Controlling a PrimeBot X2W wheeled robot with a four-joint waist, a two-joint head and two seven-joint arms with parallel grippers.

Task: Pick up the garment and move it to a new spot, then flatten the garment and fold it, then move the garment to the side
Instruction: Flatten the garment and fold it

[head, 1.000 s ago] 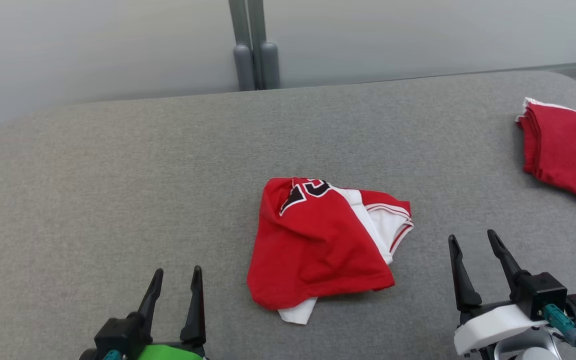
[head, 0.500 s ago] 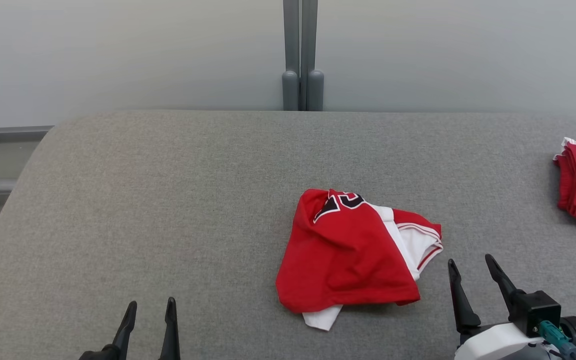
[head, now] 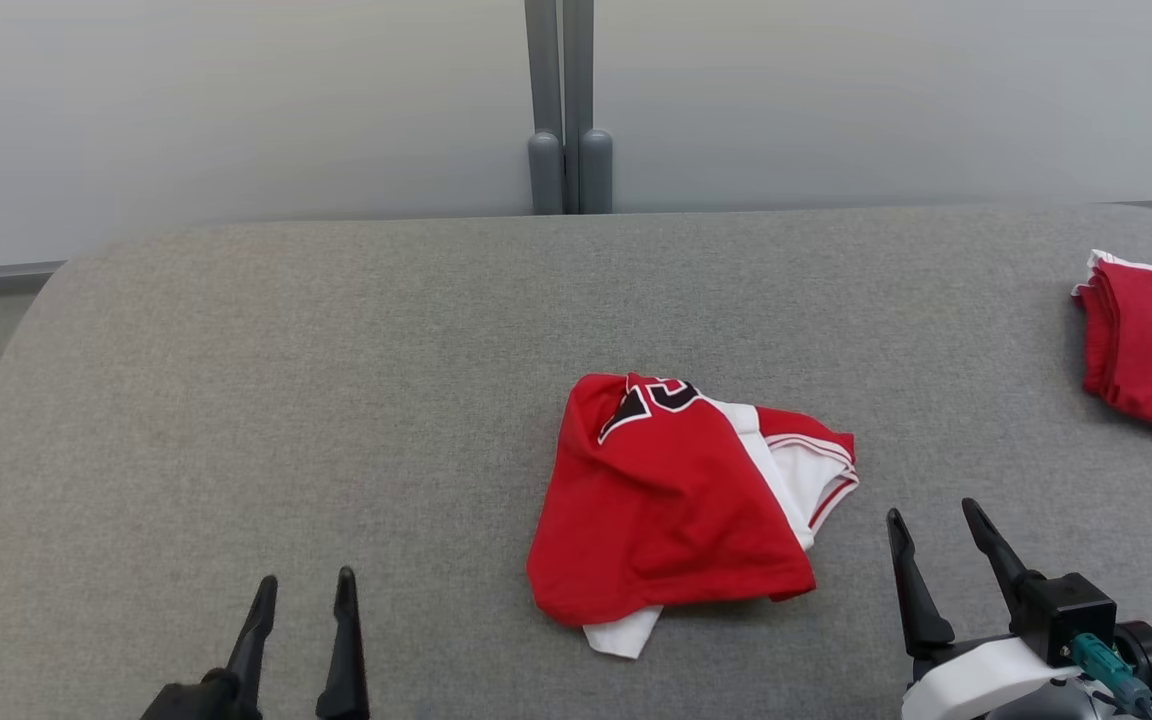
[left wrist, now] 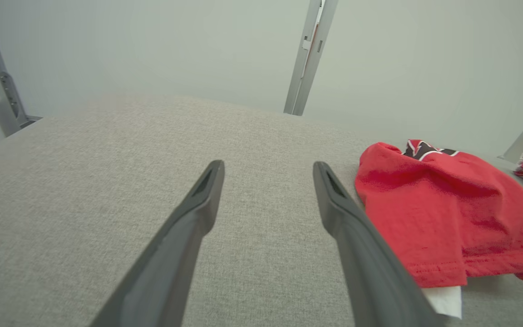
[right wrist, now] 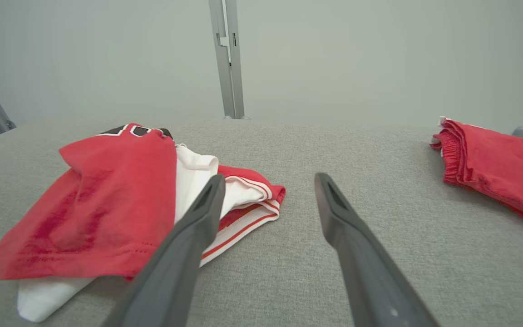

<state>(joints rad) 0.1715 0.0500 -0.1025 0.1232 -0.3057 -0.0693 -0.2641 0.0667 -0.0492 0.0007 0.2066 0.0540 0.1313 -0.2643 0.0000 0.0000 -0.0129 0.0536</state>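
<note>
Lying crumpled on gray pad (head: 336,350): red and white garment (head: 666,500). Close by, not touching it: left gripper (head: 306,577) and right gripper (head: 932,510), fingers spread wide, empty.

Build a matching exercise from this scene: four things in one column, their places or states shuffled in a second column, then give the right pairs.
Things
1. crumpled red and white jersey garment
2. folded red cloth stack
3. left gripper
4. grey upright metal post

Places or states
a. behind the far edge of the grey fabric table
b. at the table's right edge
c. lower left, open, empty
d. mid-table, nearer the right gripper

Pairs: 1-d, 2-b, 3-c, 4-a
</note>
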